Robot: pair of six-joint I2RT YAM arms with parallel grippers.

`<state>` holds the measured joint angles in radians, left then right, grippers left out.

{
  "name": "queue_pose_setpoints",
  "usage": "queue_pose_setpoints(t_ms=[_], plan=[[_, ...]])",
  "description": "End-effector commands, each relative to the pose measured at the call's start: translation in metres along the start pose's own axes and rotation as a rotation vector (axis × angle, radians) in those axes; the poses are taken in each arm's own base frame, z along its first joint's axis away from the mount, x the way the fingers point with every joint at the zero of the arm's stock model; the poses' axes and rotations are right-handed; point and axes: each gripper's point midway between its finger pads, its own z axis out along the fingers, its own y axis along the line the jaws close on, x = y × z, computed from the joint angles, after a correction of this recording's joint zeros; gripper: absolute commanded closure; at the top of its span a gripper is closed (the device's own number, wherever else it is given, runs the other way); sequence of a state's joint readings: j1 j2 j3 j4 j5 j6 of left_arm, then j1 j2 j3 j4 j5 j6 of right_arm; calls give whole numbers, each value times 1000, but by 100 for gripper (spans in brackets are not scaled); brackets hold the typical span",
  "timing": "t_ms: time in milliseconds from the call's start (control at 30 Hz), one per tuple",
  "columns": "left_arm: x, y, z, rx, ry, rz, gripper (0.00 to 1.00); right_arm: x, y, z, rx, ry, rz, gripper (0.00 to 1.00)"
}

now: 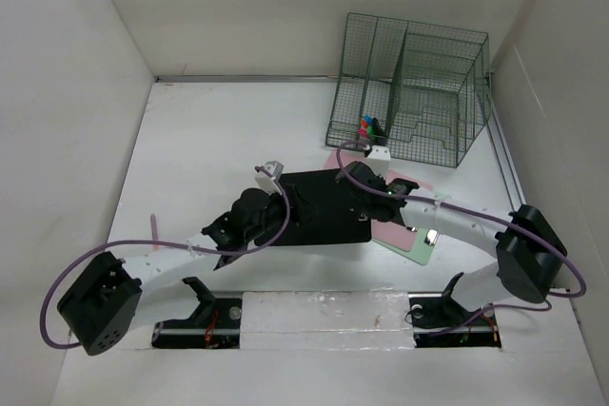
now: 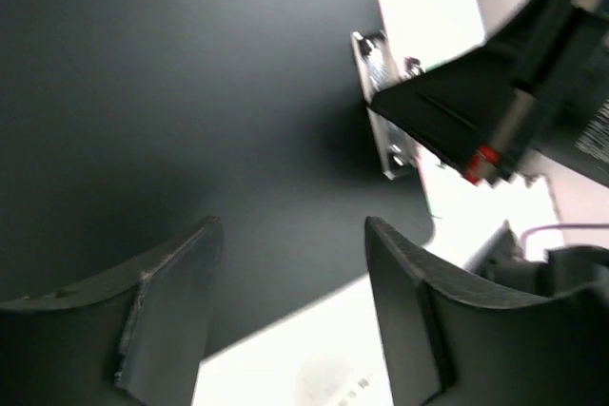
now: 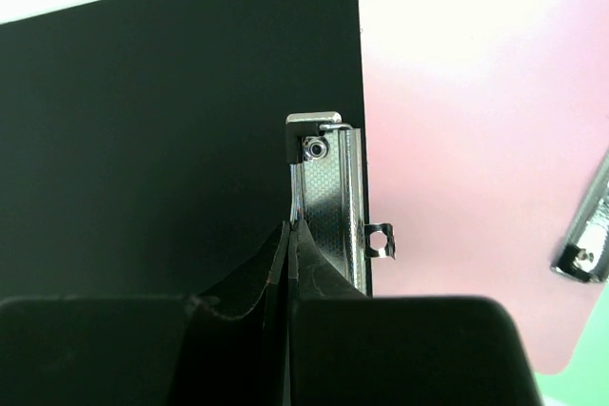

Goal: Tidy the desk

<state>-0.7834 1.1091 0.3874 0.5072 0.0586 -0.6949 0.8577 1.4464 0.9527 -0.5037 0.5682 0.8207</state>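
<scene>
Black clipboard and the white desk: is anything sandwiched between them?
Yes: a pink board pokes out from under the black clipboard at its clip end, over the desk; the right wrist view shows it.

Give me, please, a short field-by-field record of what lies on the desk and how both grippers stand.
desk: white, walled on three sides
black clipboard: centre, lying over the pink clipboard
green clipboard: partly under the pink one
wire rack: far right corner, small coloured items inside
left gripper: jaws open above the black clipboard
right gripper: jaws shut at the black clipboard's metal clip
</scene>
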Motion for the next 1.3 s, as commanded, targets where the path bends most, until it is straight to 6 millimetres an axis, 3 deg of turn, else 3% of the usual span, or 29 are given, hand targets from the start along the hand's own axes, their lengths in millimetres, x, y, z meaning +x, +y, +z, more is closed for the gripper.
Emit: queue_pose_setpoints(t_ms=[0, 200, 333, 467, 567, 667, 900, 1067, 1267], plan=[[0, -17, -13, 49, 35, -75, 42, -35, 28, -6, -100, -81, 80, 100], [-1, -26, -27, 71, 39, -201, 36, -55, 42, -5, -185, -129, 153, 100], [7, -34, -34, 103, 69, -389, 35, -60, 53, -7, -233, -143, 191, 100], [29, -40, -42, 186, 117, -570, 34, -65, 59, -11, -272, -155, 240, 100], [51, -44, -44, 155, 147, -644, 34, -68, 63, -12, -297, -171, 289, 100], [59, -47, -44, 140, 141, -686, 34, -65, 70, -19, -328, -171, 310, 100], [46, -29, -26, 65, -1, -785, 34, -61, 87, -36, -396, -184, 366, 100], [38, -21, -11, 25, -72, -807, 34, -56, 92, -37, -422, -176, 381, 100], [25, -19, -8, 15, -137, -811, 34, -48, 92, -38, -431, -158, 392, 100]])
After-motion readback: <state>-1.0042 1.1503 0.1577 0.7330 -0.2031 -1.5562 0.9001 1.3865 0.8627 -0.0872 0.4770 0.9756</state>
